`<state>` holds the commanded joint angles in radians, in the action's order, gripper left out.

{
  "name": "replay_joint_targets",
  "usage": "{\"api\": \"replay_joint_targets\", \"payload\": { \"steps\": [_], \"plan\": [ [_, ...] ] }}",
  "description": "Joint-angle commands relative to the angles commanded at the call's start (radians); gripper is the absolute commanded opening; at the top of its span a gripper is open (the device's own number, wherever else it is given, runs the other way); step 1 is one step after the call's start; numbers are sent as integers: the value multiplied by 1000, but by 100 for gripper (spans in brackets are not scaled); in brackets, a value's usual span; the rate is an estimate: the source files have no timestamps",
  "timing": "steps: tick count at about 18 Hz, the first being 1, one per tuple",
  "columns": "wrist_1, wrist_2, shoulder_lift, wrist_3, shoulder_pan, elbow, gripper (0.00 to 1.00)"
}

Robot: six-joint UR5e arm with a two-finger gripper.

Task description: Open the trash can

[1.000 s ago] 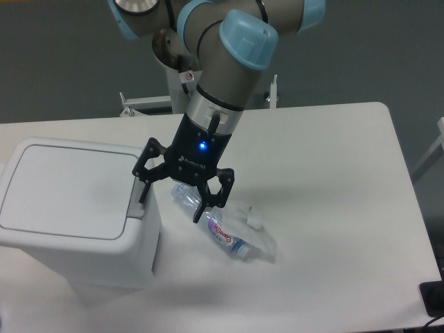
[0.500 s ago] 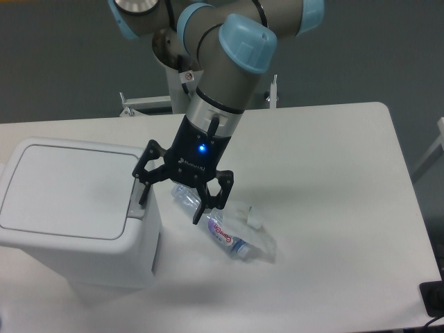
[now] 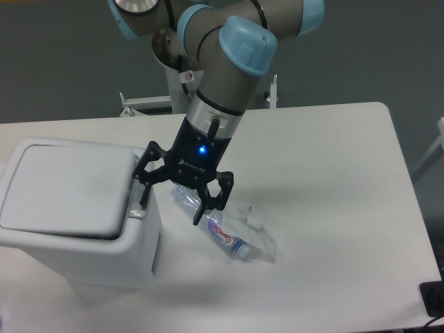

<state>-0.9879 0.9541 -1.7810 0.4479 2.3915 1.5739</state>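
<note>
The trash can [image 3: 76, 222] stands at the left end of the white counter [image 3: 333, 173], its lid [image 3: 66, 189] lifted slightly, a dark gap along the near edge. The tool [image 3: 172, 202] is spread wide, holding nothing, one finger [image 3: 145, 191] on the grey push-button tab [image 3: 137, 211]; a crushed plastic bottle [image 3: 225, 232] lies beside it

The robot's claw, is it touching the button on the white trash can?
Touching. In the camera view, one finger of the open gripper comes down right onto the grey button at the rim of the trash can, and the lid looks lifted.
</note>
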Motion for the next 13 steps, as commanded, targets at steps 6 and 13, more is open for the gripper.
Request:
{"api": "replay_joint_targets", "payload": {
  "steps": [6,13],
  "plan": [
    [25,-2,5,2,-3,-11,100],
    [28,0,-27,87,133,-41,100]
  ]
}}
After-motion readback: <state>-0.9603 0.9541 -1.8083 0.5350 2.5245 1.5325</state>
